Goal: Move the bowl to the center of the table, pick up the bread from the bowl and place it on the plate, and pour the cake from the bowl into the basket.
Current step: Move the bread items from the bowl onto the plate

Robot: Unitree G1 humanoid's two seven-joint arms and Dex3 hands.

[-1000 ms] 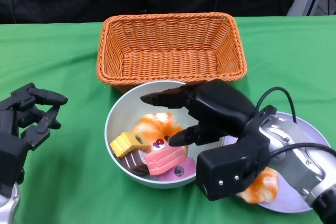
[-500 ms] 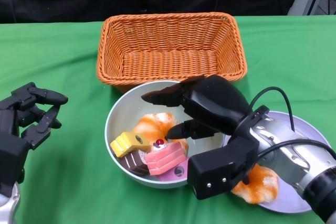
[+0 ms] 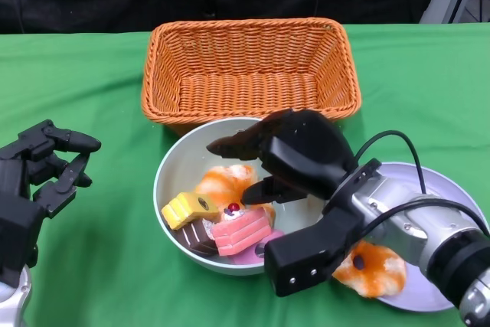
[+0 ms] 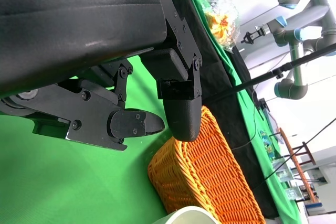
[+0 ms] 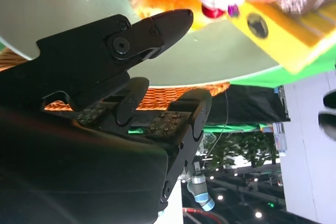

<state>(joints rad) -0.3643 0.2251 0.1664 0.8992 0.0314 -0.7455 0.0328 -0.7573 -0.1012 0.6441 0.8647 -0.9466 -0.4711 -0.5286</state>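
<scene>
Our right hand (image 3: 264, 162) hangs over the pale bowl (image 3: 170, 170), fingers spread and holding nothing, tips aimed at the orange-and-white bread (image 3: 226, 181) that lies toward the back of the bowl. One bread piece (image 3: 371, 266) already rests on the grey plate (image 3: 452, 197) at our right, partly hidden by our forearm. The bowl sits near the middle of the green counter (image 3: 92, 74), touching or just short of the wicker basket (image 3: 249, 67); we cannot tell which.

We judge the step in hand to be fetching the second bread. The yellow cake slice (image 3: 184, 208), the pink slice (image 3: 241, 231) and a chocolate piece (image 3: 195, 239) crowd against it at the front, so we should come down from the back side, close only on the bread, and lift straight up so the cakes are not dragged out.

Our left hand (image 3: 42, 166) waits well apart at the left, fingers loosely apart around nothing.
</scene>
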